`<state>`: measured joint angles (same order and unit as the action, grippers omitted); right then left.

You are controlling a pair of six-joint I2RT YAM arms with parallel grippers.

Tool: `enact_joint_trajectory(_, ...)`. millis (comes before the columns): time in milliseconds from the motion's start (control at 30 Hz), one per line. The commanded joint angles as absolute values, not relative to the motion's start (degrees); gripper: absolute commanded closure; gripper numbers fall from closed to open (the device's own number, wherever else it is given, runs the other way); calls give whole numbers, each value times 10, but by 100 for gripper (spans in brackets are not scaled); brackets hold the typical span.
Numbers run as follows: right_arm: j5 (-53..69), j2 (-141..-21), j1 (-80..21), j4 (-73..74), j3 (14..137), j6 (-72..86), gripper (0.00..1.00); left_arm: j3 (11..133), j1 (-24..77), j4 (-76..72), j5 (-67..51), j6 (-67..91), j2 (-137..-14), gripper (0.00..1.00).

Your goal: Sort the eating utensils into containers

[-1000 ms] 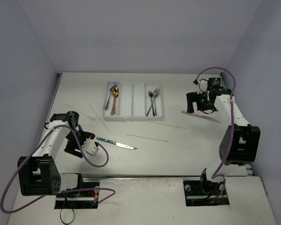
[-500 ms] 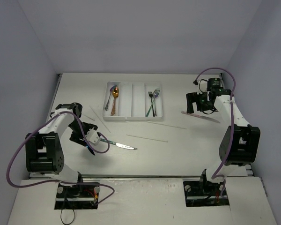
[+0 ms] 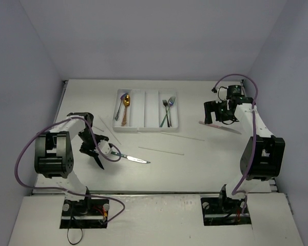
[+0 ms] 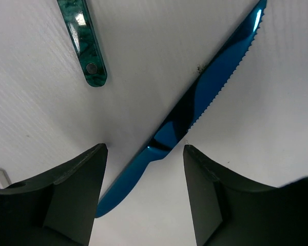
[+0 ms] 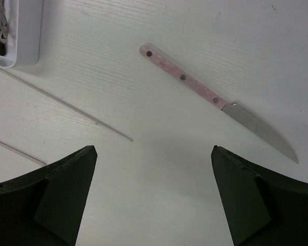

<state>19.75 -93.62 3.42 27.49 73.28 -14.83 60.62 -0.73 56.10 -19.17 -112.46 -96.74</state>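
Blue knife between spread left end effector jaws.

Blue knife, green-marbled handle, pink-handled knife.

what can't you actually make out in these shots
Blue knife: left wrist view, tip cut by the top edge, handle end hidden behind a finger of the left gripper.
Green-handled knife: left wrist view, blade beyond the top edge.
Tray: right wrist view, only a corner; the rest lies past the frame edges.
Spoons in the tray: top view, too small to show fine detail.
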Motion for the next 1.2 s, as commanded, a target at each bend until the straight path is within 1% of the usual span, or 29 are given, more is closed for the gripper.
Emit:
enact_joint_trajectory(0,185,-937,39,271,748,-143,8,609,-14,532,-186,-1472,-973,43)
enact_joint_trajectory(233,183,-938,39,274,755,-141,8,560,-57,441,-173,-1564,-992,45)
enact_joint_trajectory(333,184,-939,39,276,757,-140,8,560,-61,426,-175,-1567,-1002,45)
enact_joint_trajectory(433,185,-940,39,277,759,-138,8,559,-61,420,-185,-1567,-1005,48)
enact_joint_trajectory(567,185,-941,39,278,764,-136,8,549,-57,421,-191,-1566,-1001,57)
enact_joint_trajectory(733,189,-942,39,279,765,-136,8,535,-47,431,-193,-1545,-988,63)
enact_joint_trajectory(1000,192,-940,39,280,763,-137,9,535,-40,464,-199,-1478,-980,79)
enact_joint_trajectory(1067,192,-940,39,279,762,-137,9,529,-40,466,-199,-1464,-976,81)
enact_joint_trajectory(1167,196,-942,39,280,761,-136,9,521,-39,471,-200,-1446,-969,83)
